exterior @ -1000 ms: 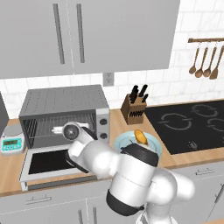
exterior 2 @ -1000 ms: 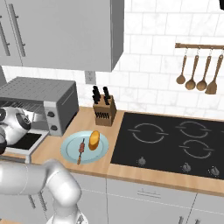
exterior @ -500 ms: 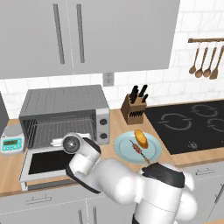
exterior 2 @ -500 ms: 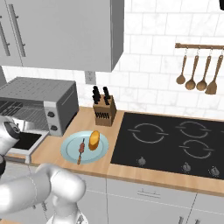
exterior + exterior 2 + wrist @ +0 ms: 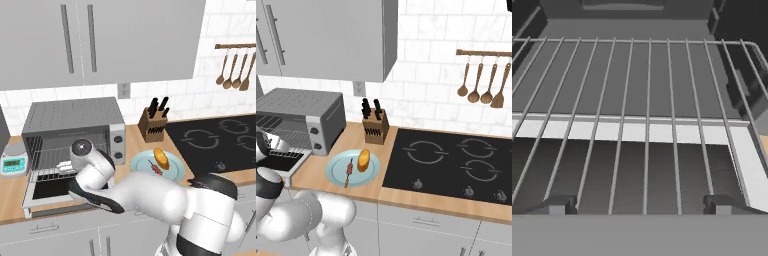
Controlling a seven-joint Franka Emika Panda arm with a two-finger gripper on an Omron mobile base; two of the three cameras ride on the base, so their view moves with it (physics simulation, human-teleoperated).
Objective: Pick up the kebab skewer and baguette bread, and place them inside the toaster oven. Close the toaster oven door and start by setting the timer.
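End effector (image 5: 639, 204) empty with jaws apart over the pulled-out wire rack (image 5: 642, 125) of the toaster oven (image 5: 75, 125), kebab skewer (image 5: 348, 171) and baguette bread (image 5: 363, 159) on the blue plate (image 5: 336, 172) on the tabletop (image 5: 316, 172); risk: fingers snag rack bars when withdrawing.

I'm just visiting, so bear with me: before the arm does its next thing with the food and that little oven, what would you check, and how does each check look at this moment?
1. Toaster oven door down and open: ok.
2. Wire rack pulled out over the door, nothing on it: ok.
3. Gripper open, nothing between its fingertips: ok.
4. Kebab skewer lying on the blue plate, reachable from above: ok.
5. Baguette bread on the same plate, beside the skewer: ok.
6. Timer knob's setting: cannot tell, too small.
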